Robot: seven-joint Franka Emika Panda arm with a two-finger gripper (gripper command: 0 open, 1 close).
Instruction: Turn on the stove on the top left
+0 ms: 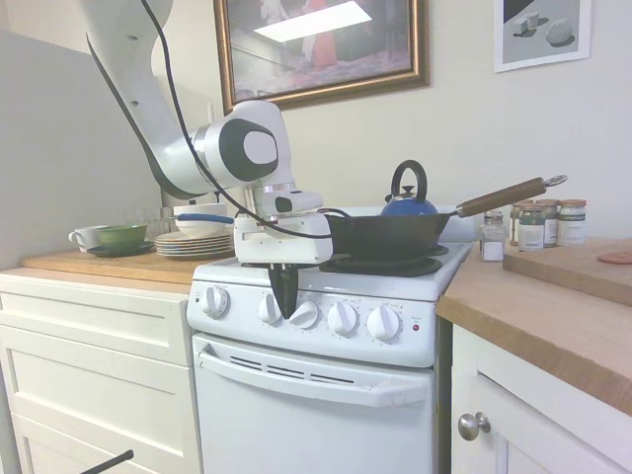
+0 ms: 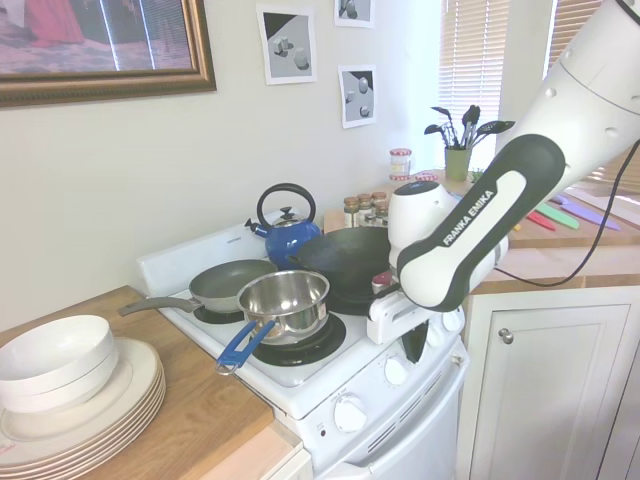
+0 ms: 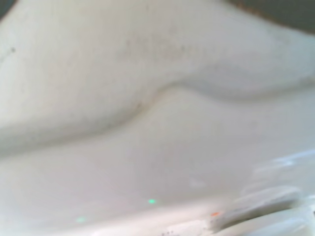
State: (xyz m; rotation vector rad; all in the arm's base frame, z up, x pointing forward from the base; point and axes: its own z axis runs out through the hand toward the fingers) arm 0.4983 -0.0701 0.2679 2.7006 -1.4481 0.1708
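Observation:
The white stove [image 1: 326, 395] stands between wooden counters, with five round knobs across its front panel. My gripper [image 1: 285, 308] hangs fingers-down right in front of that panel, between the second knob [image 1: 268, 308] and the third knob [image 1: 305, 314] from the left. Its dark fingers are pressed together into one wedge, shut, with nothing seen between them. The leftmost knob [image 1: 215, 301] is apart from it. From the other side the gripper [image 2: 414, 345] shows as a white hand with dark fingers against the stove [image 2: 300, 385] front. The wrist view holds only a blurred white surface.
On the burners sit a black wok [image 1: 390, 237] with a wooden handle, a blue kettle [image 2: 288, 235], a steel saucepan [image 2: 285, 300] and a grey frying pan [image 2: 232, 283]. Stacked plates [image 2: 90, 400] and a bowl rest on the left counter. Spice jars [image 1: 543, 222] stand on the right.

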